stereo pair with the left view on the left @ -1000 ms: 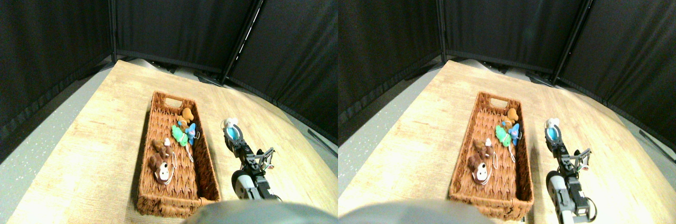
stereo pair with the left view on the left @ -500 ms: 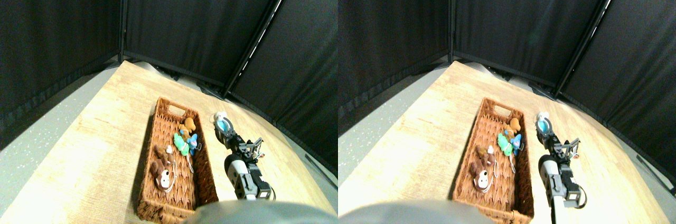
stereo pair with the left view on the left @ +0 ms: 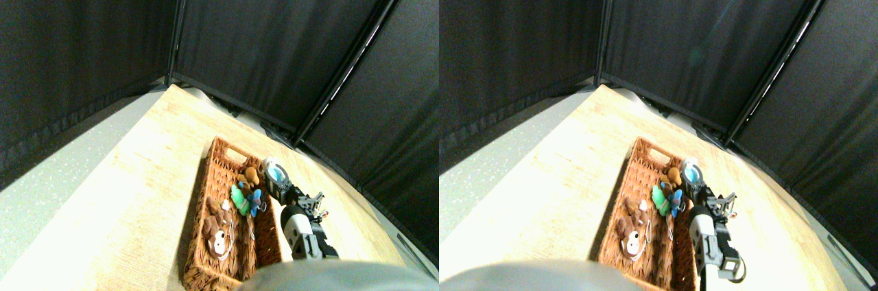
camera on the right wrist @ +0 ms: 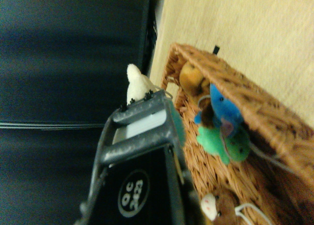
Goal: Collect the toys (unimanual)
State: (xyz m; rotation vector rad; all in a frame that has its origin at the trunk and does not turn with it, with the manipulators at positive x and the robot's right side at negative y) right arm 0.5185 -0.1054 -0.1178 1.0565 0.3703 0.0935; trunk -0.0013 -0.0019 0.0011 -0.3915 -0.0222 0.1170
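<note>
**A pale toy carried at the basket's right rim**

The right gripper (stereo pair with the left view on the left: 277, 173) is seen over the far part of the right long rim of the wicker basket (stereo pair with the left view on the left: 203, 239), which lies lengthwise on the wooden bench (stereo pair with the left view on the left: 137, 188). A small toy with a white tip and a teal body (stereo pair with the left view on the left: 275, 169) is pinched at the gripper's end. In the wrist view the toy's cream tip (camera on the right wrist: 136, 84) is seen sticking out past the dark jaw frame, with a trace of teal just beside the frame. The jaws are drawn in narrowly about this toy; the gap itself is hidden by the frame.

Inside the basket, several toys are found. An orange-brown toy (stereo pair with the left view on the left: 252, 176) lies nearest the far end, by the right wall. A blue toy (stereo pair with the left view on the left: 255, 199) and a green toy (stereo pair with the left view on the left: 239, 198) are lying touching one another just nearer, with white cord trailing from them. A brown-and-white toy (stereo pair with the left view on the left: 219, 234) rests toward the near end, close to the left wall, its white cord loop beside it.

Black curtain panels (stereo pair with the left view on the left: 274, 37) are seen standing behind the bench's far edges.
</note>
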